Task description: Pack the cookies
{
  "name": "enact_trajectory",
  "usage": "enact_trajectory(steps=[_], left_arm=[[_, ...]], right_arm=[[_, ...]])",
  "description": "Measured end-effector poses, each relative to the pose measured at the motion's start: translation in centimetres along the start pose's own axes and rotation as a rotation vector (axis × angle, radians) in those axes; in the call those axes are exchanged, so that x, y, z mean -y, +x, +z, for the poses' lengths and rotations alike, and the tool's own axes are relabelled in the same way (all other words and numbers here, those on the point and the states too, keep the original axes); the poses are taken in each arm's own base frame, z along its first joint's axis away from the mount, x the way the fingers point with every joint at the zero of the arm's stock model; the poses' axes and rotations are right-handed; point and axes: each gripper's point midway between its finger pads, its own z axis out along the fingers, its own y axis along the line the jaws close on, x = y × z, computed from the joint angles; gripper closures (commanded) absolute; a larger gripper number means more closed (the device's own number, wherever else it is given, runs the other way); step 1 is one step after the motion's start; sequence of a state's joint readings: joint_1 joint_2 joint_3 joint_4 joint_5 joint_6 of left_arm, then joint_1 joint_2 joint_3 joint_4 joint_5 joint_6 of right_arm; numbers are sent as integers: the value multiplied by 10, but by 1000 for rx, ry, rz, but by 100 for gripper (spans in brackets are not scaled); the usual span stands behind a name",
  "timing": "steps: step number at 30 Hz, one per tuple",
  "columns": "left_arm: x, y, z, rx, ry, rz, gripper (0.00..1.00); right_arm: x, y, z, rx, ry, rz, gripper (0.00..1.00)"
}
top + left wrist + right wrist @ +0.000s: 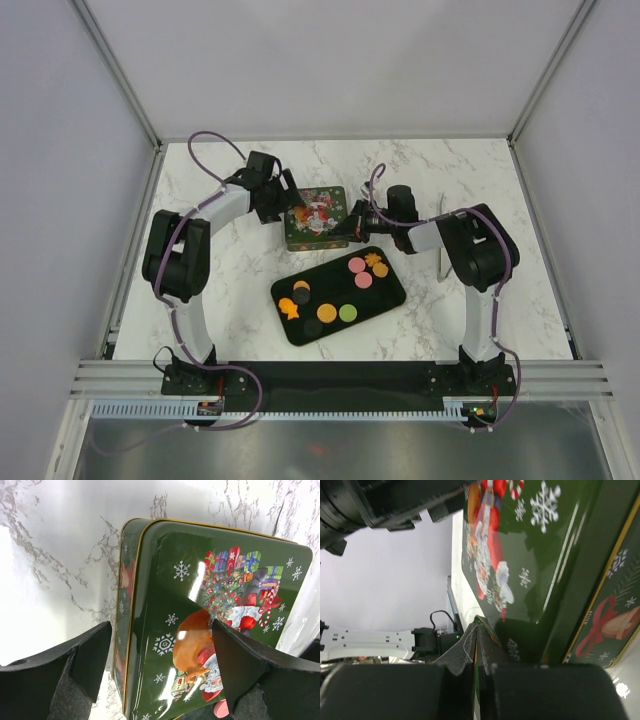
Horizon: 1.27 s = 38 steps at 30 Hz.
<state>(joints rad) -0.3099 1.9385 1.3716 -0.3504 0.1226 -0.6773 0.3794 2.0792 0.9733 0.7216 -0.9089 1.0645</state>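
The green Christmas-printed tin lid (318,212) is pinched at its right edge by the right tool (476,628), and its left edge is straddled by the released left tool (161,630).

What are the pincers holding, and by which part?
The right pincer looks shut on the lid's edge; the left pincer is open, holding nothing.

White marble table (450,170), pale walls (330,60)

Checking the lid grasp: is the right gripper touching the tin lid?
Touching. The right wrist view shows the right gripper pinched shut on the tin lid at its edge.
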Motion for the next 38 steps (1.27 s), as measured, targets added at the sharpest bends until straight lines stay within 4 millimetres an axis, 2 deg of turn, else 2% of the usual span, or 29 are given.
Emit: enact_trajectory(steps=[3, 4, 6, 8, 9, 11, 12, 13, 16, 18, 23, 25, 27, 30, 34, 38], left_arm=[[-1, -2, -2, 0, -11, 13, 10], [0, -4, -3, 4, -11, 19, 10], [3, -9, -6, 11, -12, 30, 10], [8, -18, -10, 25, -6, 46, 10], [9, -23, -13, 33, -5, 53, 9], [14, -35, -20, 62, 6, 66, 9], [16, -40, -24, 76, 10, 72, 9], [17, -44, -30, 89, 13, 78, 9], [23, -54, -59, 132, 27, 97, 9], [28, -58, -89, 178, 56, 113, 9], [39, -43, -171, 272, 165, 157, 9], [40, -34, -196, 304, 203, 171, 9], [39, -21, -218, 321, 244, 196, 9], [30, 1, -234, 323, 273, 232, 9], [14, 27, -242, 307, 276, 270, 9], [7, 36, -248, 314, 275, 299, 9]], right_arm=[[-14, -12, -6, 23, 23, -26, 82], [-23, -18, -8, 35, 25, -48, 75], [-40, -28, -12, 54, 22, -90, 68], [-60, -40, -19, 84, 29, -146, 54], [-70, -46, -22, 101, 33, -176, 44], [-86, -55, -31, 137, 56, -236, 34], [-95, -59, -37, 161, 70, -267, 5], [-105, -62, -45, 187, 83, -292, 2], [-132, -71, -72, 274, 131, -387, 2], [-148, -76, -92, 339, 164, -440, 2], [-186, -83, -150, 542, 293, -564, 2], [-194, -81, -169, 608, 345, -596, 2], [-191, -76, -185, 658, 400, -607, 2], [-173, -67, -203, 698, 489, -590, 2], [-149, -59, -216, 714, 588, -559, 2], [-135, -58, -223, 721, 650, -545, 2]])
